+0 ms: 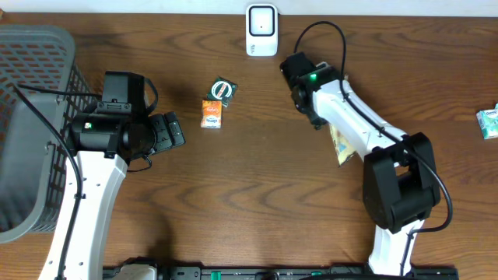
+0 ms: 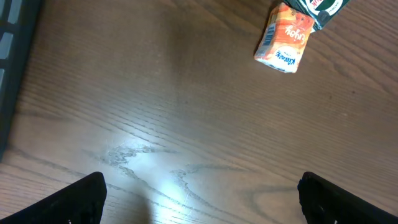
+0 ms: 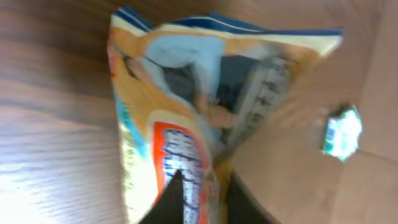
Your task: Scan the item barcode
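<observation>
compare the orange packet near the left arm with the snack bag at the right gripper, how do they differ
The orange packet lies flat on the table with no gripper on it; the snack bag is pinched between the fingers of the right gripper. The packet looks boxy and smooth; the bag is crumpled, yellow with a blue edge. Both are printed retail packs.

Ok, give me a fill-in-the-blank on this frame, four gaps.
The bag is held by the ___ arm.
The left gripper is ___ and holds nothing.
The scanner is ___ in colour.
The basket stands beside the ___ arm.
Missing words: right; open; white; left.
</observation>
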